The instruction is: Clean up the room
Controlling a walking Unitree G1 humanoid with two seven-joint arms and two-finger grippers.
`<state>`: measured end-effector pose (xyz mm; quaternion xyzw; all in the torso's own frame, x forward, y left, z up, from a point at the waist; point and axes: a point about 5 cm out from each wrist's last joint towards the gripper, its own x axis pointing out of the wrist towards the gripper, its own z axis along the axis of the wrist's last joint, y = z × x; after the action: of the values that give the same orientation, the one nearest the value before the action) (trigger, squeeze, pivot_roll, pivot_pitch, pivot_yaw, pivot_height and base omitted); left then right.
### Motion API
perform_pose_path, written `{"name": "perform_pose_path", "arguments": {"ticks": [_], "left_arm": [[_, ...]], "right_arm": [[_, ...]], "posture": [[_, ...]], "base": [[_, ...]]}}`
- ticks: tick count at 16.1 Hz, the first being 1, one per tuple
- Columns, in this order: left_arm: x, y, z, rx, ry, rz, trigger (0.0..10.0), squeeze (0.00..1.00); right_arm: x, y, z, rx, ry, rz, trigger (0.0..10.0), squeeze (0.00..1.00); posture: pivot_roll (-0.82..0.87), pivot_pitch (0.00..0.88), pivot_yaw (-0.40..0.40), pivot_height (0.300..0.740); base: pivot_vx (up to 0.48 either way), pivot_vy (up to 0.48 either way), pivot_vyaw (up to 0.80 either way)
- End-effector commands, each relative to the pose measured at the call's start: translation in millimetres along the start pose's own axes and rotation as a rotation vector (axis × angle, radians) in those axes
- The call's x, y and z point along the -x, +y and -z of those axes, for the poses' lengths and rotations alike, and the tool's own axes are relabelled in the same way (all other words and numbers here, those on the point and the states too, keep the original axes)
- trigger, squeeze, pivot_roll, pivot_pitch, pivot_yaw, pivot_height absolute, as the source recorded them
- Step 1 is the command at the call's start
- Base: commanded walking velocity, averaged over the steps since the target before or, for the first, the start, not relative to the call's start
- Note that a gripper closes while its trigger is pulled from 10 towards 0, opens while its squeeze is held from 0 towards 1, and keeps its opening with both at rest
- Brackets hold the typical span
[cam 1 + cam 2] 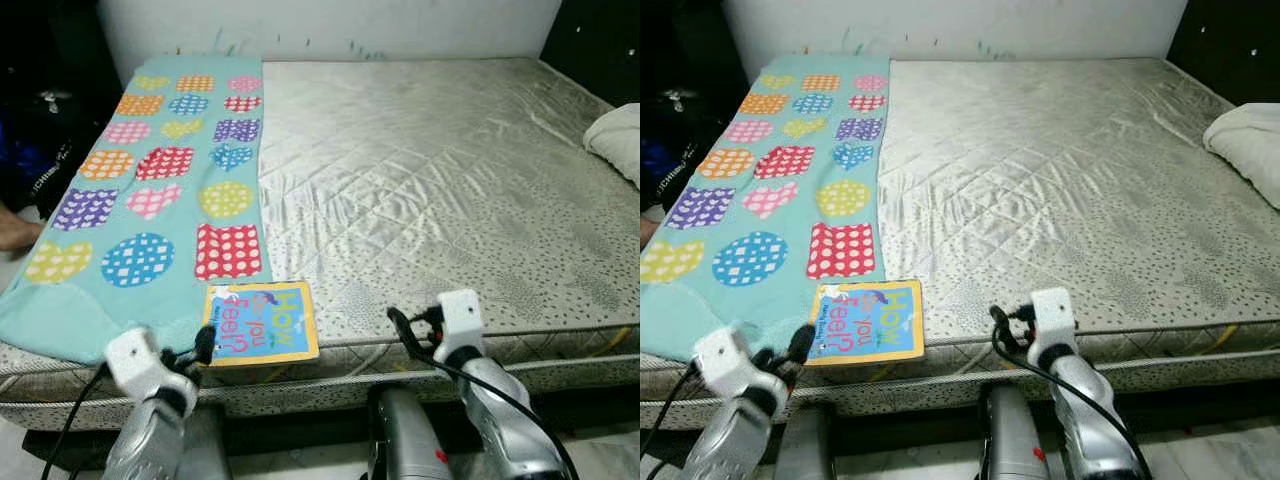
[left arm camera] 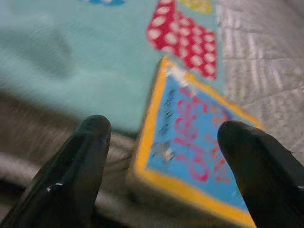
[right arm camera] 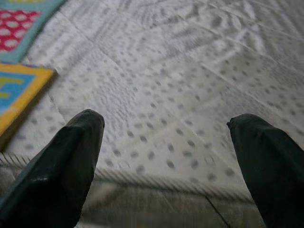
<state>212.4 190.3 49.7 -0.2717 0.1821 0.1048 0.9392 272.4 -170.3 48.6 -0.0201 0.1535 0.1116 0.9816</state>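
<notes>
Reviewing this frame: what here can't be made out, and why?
- Book: the small print on its cover is blurred in the left wrist view and too small in the eye views.
- White bundle on the mattress: cut off by the eye views' right edge, so pillow or bedding is unclear.
- Dark area left of the blanket: too shadowed to identify.

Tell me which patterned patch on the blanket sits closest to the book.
The red square with white polka dots on the blanket: it lies just above the book, unlike the blue dotted circle farther left.
</notes>
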Motion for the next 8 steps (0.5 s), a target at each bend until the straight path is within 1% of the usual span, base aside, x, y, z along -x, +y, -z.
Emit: {"name": "perform_pose_path", "arguments": {"ticks": [1, 3, 4, 6, 8], "left_arm": [[3.4, 3.5, -1.8, 0.021, 0.000, -0.026, 10.0, 0.00], [7.8, 17.4, -2.9, 0.048, 0.013, -0.079, 10.0, 0.00], [10.0, 23.4, -1.3, 0.057, 0.044, -0.093, 10.0, 0.00], [12.6, 26.0, -0.8, 0.044, 0.068, -0.080, 10.0, 0.00], [11.4, 33.0, -2.6, 0.014, 0.083, -0.079, 10.0, 0.00]], "right_arm": [[1.5, -6.5, -5.9, 0.008, -0.013, 0.017, 10.0, 0.00], [2.0, -11.2, -4.2, 0.011, 0.001, 0.028, 10.0, 0.00], [2.0, -12.8, -3.9, 0.012, 0.007, 0.031, 10.0, 0.00], [1.5, -14.3, -4.0, 0.017, 0.014, 0.031, 10.0, 0.00], [-0.2, -16.6, -5.8, 0.024, 0.013, 0.037, 10.0, 0.00]], "posture": [[-0.05, 0.000, -0.047, 0.525], [-0.03, 0.000, -0.060, 0.525], [-0.02, 0.000, -0.064, 0.525], [-0.01, 0.000, -0.072, 0.525], [-0.02, 0.000, -0.073, 0.525]], "base": [[0.000, 0.000, 0.00], [0.000, 0.000, 0.00], [0.000, 0.000, 0.00], [0.000, 0.000, 0.00], [0.000, 0.000, 0.00]]}}
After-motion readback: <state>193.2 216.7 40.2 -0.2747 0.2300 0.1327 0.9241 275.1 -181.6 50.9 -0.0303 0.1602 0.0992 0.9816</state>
